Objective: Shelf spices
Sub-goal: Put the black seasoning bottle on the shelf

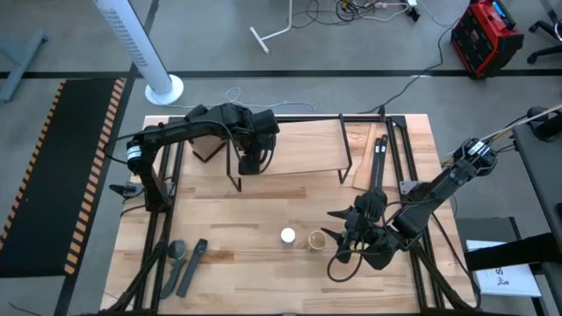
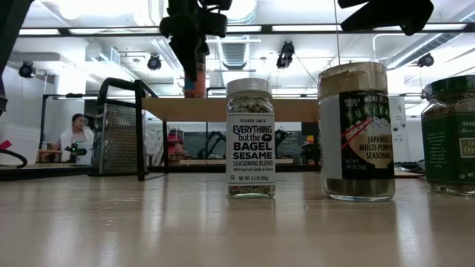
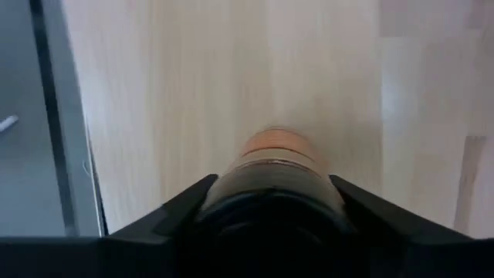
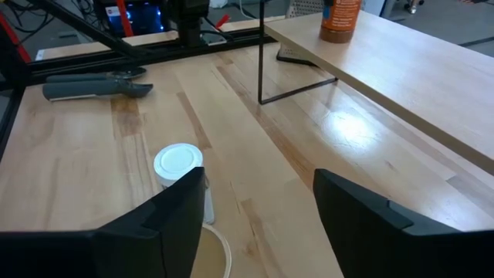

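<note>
placing step, by the look of it: left gripper clamped on an orange jar, over the shelf near its left end, jar base close to or on the board; contact not clear from any view. to do it well: lower straight, keep jar upright, feel the base seat flat, then part fingers just enough and lift clear vertically, no sideways drag; keep off the shelf edge so the jar can't tip over the front. right gripper about midway between the table's front and back edges, right of centre, fingers apart, nothing between them, poised by the white-top jar and tan-top jar, which stand just beside each other; next pick prob. one of these, approach from above w/o knocking the neighbour. high view gives layout: both arms, shelf toward the back edge, grater by its left end, two dark utensils near the front left corner. low view alone shows labels: bagel sesame jar, furikake jar, and a green jar at the right margin, hidden under the right arm from above; also a person far behind. right wrist view shows the orange jar upright on or at the shelf w/ the white top below its own fingers. left wrist view only: grip snug round the jar's upper body.
</note>
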### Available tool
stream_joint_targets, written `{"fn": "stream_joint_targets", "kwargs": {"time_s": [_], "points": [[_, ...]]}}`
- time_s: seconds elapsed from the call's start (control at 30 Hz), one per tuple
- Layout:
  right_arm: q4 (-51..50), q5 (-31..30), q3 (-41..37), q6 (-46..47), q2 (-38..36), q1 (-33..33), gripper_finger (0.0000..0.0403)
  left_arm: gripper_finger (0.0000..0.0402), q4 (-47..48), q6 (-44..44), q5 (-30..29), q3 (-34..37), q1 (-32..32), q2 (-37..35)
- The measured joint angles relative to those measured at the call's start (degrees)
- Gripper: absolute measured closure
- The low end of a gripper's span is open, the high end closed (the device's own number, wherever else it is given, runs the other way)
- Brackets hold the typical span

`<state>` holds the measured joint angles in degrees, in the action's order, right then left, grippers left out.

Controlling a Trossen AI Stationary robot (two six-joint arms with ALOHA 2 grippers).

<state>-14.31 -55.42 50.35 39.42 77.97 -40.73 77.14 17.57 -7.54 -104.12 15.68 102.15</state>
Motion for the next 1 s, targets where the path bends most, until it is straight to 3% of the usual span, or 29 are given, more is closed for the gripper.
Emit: {"fn": "stream_joint_targets", "kwargs": {"time_s": [0.13, 0.3, 0.5, 0.8, 1.0], "points": [[0.0, 0.0, 0.0, 0.0, 0.0, 0.0, 0.019, 0.0227, 0.1, -4.14, -0.42, 0.0, 0.0, 0.0], [0.02, 0.0, 0.0, 0.0, 0.0, -0.01, 0.019, 0.0227, 0.49, -10.78, -0.49, 0.0, 0.0, 0.0], [0.02, 0.0, 0.0, 0.0, 0.0, 0.0, 0.0182, 0.019, 2.28, -19.96, -0.47, 0.0, 0.0, 0.0], [0.02, 0.13, 0.0, 0.02, 0.0, -0.02, 0.0191, 0.0219, 2.78, -33.1, -0.14, 0.0, 0.09, 0.0], [0.03, 0.44, 0.0, 1.12, 0.0, -0.56, 0.0188, 0.0196, 2.93, -41.48, 1.64, 0.0, 0.24, -0.02]]}}
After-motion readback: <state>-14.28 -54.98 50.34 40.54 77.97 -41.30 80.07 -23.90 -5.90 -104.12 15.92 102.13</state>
